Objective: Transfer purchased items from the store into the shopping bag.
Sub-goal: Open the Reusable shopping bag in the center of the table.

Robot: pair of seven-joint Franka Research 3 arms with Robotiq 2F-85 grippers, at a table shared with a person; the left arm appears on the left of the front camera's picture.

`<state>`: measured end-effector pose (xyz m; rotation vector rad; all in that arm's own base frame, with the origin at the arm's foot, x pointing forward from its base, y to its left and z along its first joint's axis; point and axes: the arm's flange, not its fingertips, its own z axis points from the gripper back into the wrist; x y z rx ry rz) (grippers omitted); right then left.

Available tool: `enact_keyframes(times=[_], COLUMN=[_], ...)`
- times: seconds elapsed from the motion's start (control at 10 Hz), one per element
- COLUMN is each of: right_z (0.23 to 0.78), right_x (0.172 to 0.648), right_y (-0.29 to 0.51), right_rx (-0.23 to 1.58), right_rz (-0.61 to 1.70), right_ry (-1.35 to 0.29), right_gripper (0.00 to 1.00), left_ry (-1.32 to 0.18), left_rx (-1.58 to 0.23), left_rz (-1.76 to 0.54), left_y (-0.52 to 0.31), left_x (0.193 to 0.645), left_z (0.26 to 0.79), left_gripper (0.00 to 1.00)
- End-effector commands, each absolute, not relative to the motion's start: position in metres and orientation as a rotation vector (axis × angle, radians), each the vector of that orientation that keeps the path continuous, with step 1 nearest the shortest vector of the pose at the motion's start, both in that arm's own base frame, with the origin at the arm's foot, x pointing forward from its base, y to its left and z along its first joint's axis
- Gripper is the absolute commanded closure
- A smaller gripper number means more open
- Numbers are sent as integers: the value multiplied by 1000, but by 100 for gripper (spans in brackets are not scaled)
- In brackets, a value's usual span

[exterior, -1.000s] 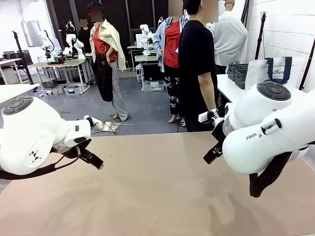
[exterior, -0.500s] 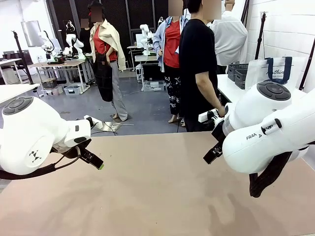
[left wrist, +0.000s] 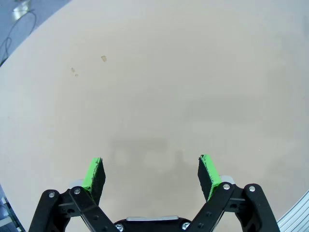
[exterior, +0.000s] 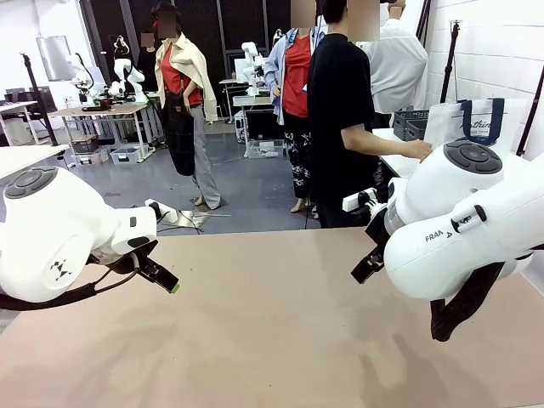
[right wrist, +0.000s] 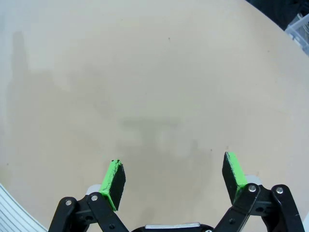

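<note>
The shopping bag [exterior: 474,124], whitish with dark navy handles, stands on a white side table behind my right arm. Beside it sits the store [exterior: 410,125], a dark mesh basket. The purchased items are out of view. A person in a black shirt stretches a hand [exterior: 418,151] toward the bag. My left gripper [exterior: 163,277] hangs open over the left of the tan table [exterior: 272,331], and its green pads [left wrist: 94,171] stand wide apart above bare tabletop. At the right, my right gripper [exterior: 367,265] is open too, with its pads [right wrist: 115,178] empty over the tabletop.
A clothed mannequin and a figure in white stand behind the person in black. The big white right arm [exterior: 467,229] blocks much of the side table. Other tables and gear fill the room at the back left.
The person in black has raised an arm and reached out to the side table by the bag. Neither of my arms has moved.
</note>
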<state>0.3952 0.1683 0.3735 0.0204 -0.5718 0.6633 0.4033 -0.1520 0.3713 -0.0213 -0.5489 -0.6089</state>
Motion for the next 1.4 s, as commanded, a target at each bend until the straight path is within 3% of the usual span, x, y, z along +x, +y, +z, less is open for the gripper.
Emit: enact_keyframes(times=[0.0, 1.3], right_z=[373, 373], right_x=[395, 395], right_y=[168, 168], right_rx=[21, 21], right_rz=[663, 663], right_ry=[-572, -572], right_gripper=[0, 0], left_ry=[-549, -549], left_rx=[-21, -21], left_rz=[-607, -607], left_y=[-151, -151], left_x=[404, 404], left_z=[371, 371], left_gripper=[0, 0])
